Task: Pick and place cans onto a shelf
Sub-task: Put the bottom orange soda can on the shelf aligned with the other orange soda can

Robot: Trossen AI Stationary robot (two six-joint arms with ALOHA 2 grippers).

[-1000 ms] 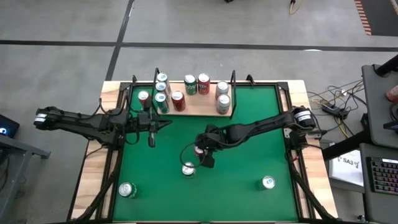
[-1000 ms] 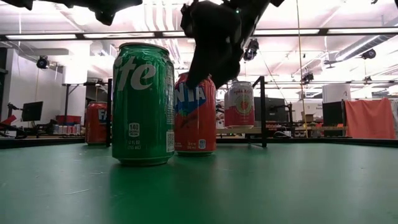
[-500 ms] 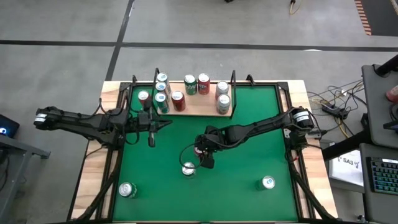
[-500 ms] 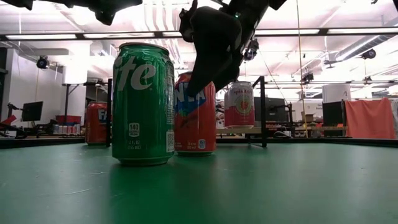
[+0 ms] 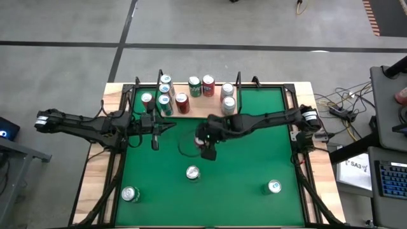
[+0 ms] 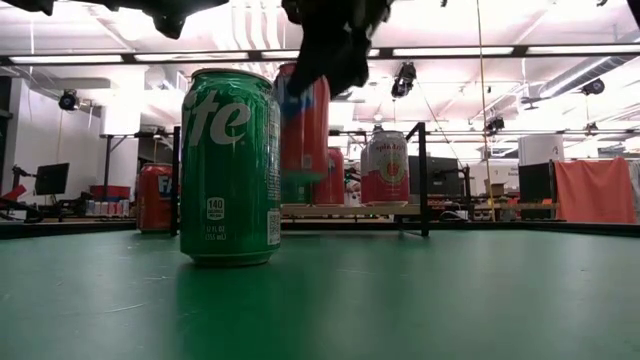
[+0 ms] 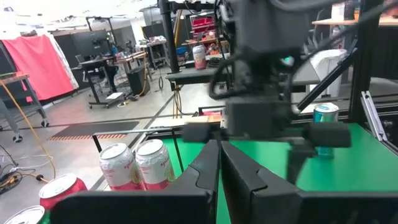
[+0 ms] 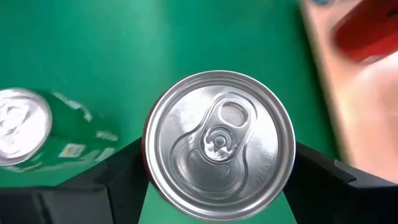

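Observation:
My right gripper (image 5: 206, 138) is shut on a red can (image 6: 305, 125) with a silver top (image 8: 219, 144), held in the air over the middle of the green table, just in front of the shelf (image 5: 202, 112). The light-wood shelf at the far edge carries several upright cans (image 5: 164, 102). A green can (image 5: 193, 172) stands on its base on the table on the near side of my gripper; it also shows in the low view (image 6: 230, 165). My left gripper (image 5: 154, 133) is shut and empty near the shelf's left front corner. My right gripper pinches the red can between its two fingers (image 8: 124, 177) on opposite sides of the wall, just below the top rim (image 8: 149, 162). The fingers come from above, pointing down. The can hangs upright, lifted clear of the table.
Two more cans stand near the table's near edge, a green one at the left (image 5: 130, 194) and one at the right (image 5: 274, 186). Black wire uprights (image 5: 238, 79) stand at the shelf's ends. A wood edge and a black frame run round the table (image 5: 299, 127).
My right gripper has risen and gone toward the table's far edge and the shelf, carrying the red can. The can stood on the table behind the green can and is now lifted clear, still upright. The green can has stayed in place.

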